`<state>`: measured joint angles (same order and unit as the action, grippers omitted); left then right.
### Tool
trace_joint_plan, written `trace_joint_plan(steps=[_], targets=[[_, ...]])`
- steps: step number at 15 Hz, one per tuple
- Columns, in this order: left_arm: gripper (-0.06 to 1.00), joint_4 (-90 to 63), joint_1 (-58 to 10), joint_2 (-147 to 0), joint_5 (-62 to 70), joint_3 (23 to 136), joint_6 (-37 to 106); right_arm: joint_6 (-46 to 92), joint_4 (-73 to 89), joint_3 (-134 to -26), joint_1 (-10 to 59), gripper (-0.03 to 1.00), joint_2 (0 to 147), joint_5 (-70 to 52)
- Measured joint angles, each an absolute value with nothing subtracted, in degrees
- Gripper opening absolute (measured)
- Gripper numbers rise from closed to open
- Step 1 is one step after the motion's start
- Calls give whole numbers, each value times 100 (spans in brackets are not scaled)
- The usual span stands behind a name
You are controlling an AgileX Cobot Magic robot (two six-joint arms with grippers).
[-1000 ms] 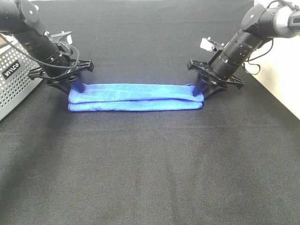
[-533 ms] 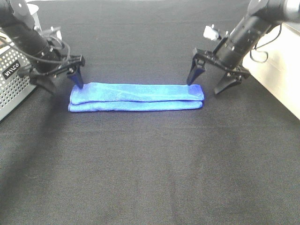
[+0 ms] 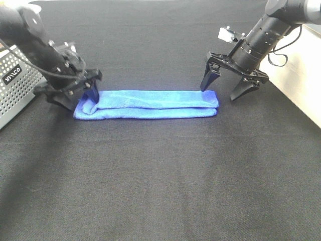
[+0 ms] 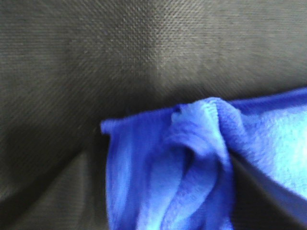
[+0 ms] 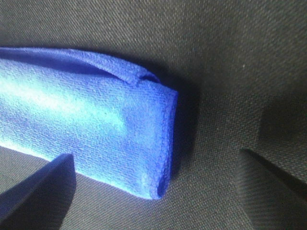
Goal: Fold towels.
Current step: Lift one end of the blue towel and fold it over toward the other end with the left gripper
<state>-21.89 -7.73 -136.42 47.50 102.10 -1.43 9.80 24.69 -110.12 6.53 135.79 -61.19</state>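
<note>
The royal-blue towel [image 3: 150, 104] lies folded into a long narrow strip across the middle of the black table. My left gripper [image 3: 80, 98] is down over the strip's left end. In the left wrist view the cloth [image 4: 192, 167] bunches up between the two fingers of the left gripper [image 4: 168, 155], which press on both sides of it. My right gripper [image 3: 224, 86] is open, with its fingers hanging just above and behind the strip's right end. In the right wrist view the folded right end [image 5: 86, 124] lies flat between the spread fingers of the right gripper [image 5: 156, 155], untouched.
A perforated grey basket [image 3: 12, 85] stands at the left edge, close behind my left arm. A pale surface [image 3: 303, 85] borders the table on the right. Black cloth [image 3: 160, 181] covers the table in front of the towel.
Both grippers let go of the towel ends and lifted open. The left gripper has since come back down onto the left end and bunched it. The right gripper stays open.
</note>
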Motion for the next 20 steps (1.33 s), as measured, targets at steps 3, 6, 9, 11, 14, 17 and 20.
trace_joint_plan(steps=[3, 6, 9, 11, 14, 17, 20], targets=[[31, -2378, -779, -13734, 4664, 10222, -155, 980, 2389, -11012, 653, 85, 13579, -6102], [5, -2406, -802, -13705, 4612, 10222, -160, 980, 2378, -11012, 653, 85, 13579, -6085], [5, -1432, -796, -13373, 4733, 10227, -332, 980, 2372, -11012, 653, 85, 13579, -6073], [5, -733, -739, -13075, 5168, 10399, -561, 980, 2372, -11012, 653, 85, 13579, -6073], [5, -670, -785, -12892, 6062, 11092, -705, 980, 2372, -11012, 653, 85, 13579, -6131], [5, -951, -1037, -12892, 6434, 11568, -911, 980, 2372, -11012, 653, 85, 13579, -6262], [5, -1358, -1879, -12909, 6211, 11780, -1547, 980, 2372, -11012, 653, 85, 13430, -6423]])
